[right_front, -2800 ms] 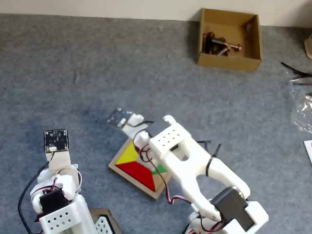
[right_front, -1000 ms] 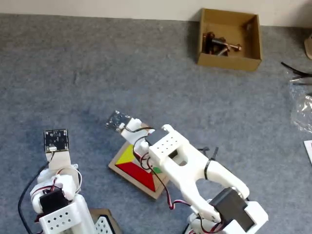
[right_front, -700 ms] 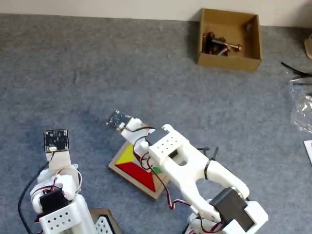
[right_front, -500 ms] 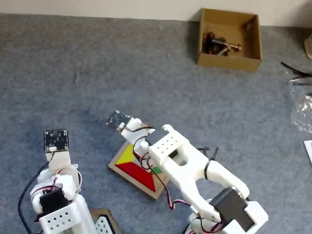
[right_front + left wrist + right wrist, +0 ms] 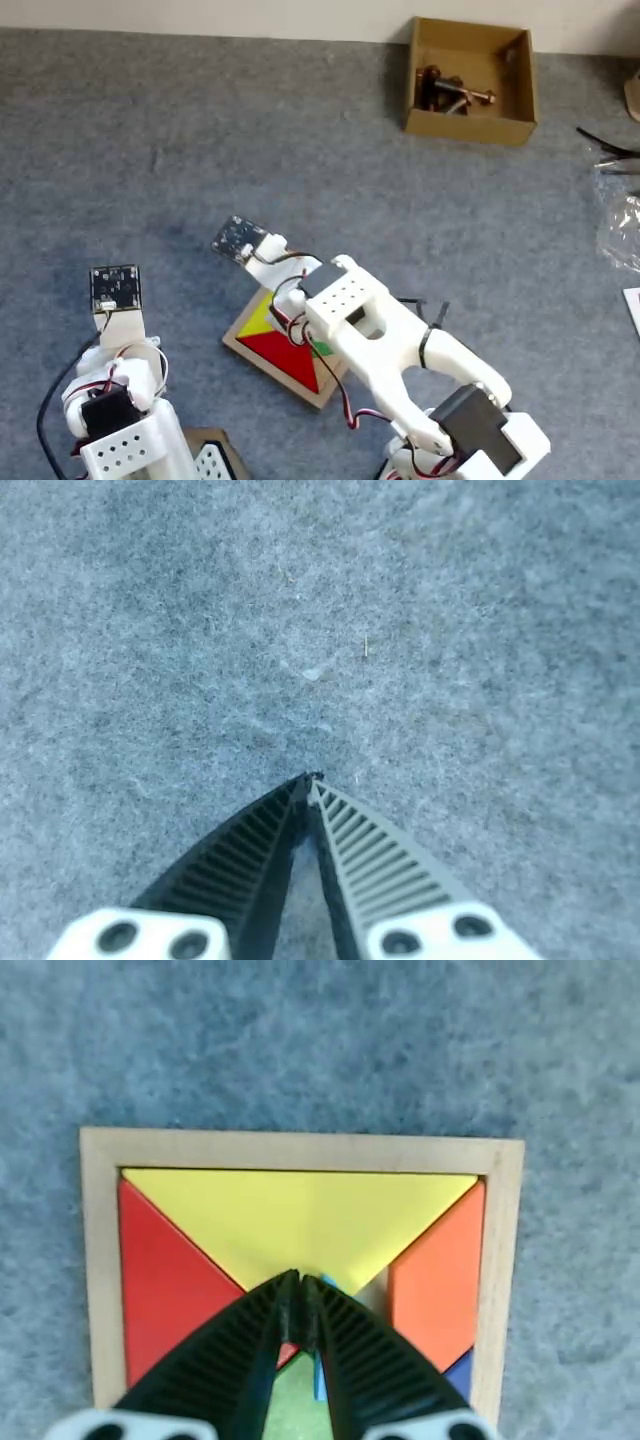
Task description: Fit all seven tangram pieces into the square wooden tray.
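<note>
The square wooden tray [image 5: 300,1148] lies on the grey felted worktop [image 5: 150,150], turned so that one corner points back at the arm bases. Being square, it has no long axis. The yellow triangle [image 5: 300,1220] runs its long edge along the tray's far rim, apex aimed at the tray's middle, with the red triangle [image 5: 165,1280] and orange piece [image 5: 435,1280] on either side. The right pincer [image 5: 300,1278] hangs closed and empty over the tray's middle. The left pincer [image 5: 310,778], also closed, sits over bare felt away from the tray. The pieces look thin, stiff, light and smooth. The light blue one sits askew, not flush, so nudging with closed tips seems wiser.
</note>
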Robot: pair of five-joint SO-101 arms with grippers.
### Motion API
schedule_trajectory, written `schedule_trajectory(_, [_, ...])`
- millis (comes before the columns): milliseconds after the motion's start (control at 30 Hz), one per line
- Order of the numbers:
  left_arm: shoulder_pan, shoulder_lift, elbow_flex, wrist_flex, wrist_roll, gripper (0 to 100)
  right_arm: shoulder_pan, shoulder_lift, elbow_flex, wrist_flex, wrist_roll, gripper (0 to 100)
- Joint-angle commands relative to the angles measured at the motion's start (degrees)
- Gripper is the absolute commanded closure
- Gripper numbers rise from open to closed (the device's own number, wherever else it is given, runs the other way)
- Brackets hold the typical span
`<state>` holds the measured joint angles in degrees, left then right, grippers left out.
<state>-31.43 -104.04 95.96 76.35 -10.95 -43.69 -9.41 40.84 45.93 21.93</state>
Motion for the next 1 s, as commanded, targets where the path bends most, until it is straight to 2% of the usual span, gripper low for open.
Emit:
schedule_trajectory(0, [0.8, -0.3, 1.2, 0.3, 0.5, 99, 2.7, -0.1, -1.0, -1.1, -0.6, 99.5])
schedule_trajectory(567, [0.8, -0.3, 1.2, 0.3, 0.5, 99, 3.3, 0.0, -0.9, -5.5, -0.6, 99.5])
schedule_trajectory(833, [0.8, -0.3, 1.2, 0.3, 0.5, 99, 9.1, -0.3, -2.8, 0.9, -0.6, 99.5])
schedule_trajectory(967, [0.8, -0.3, 1.2, 0.3, 0.5, 99, 10.2, -0.3, -3.0, 1.0, -0.4, 99.5])
